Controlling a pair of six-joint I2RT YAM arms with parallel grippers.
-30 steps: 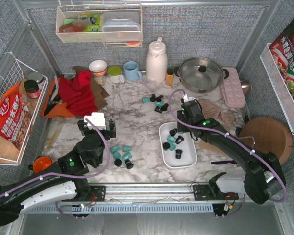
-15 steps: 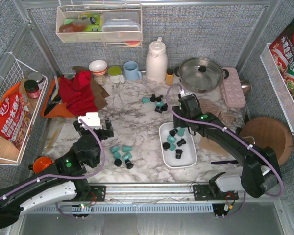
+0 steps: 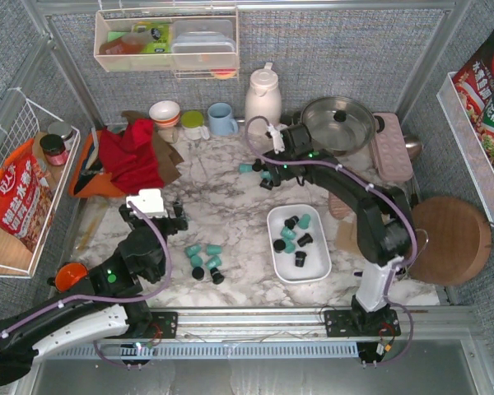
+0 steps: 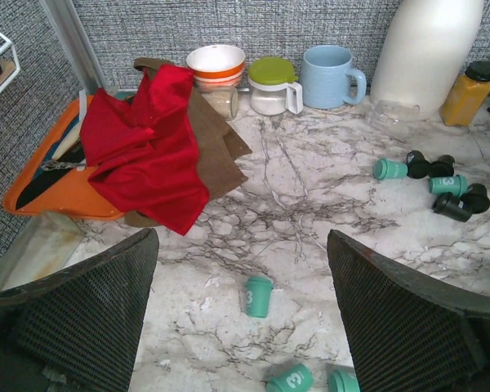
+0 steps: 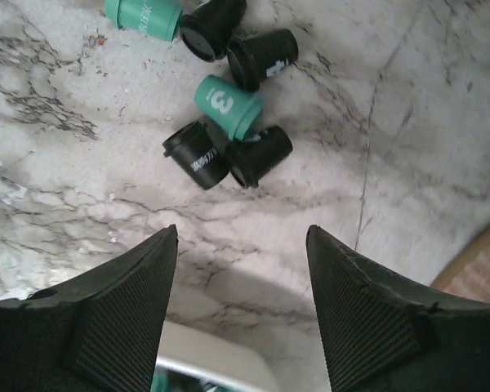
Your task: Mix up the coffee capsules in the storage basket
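Marble table (image 3: 230,216), scattered coffee capsules (image 3: 194,249), storage basket (image 3: 319,266)

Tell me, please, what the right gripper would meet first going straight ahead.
Probably the two black coffee capsules nearest its open jaws, on the marble tabletop; depth is unclear.

White "3" on teal capsule (image 5: 229,106); perhaps "4" (black capsule (image 5: 261,59))

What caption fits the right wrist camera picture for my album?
Open right gripper facing six stubby teal and black coffee capsules on the marble table.
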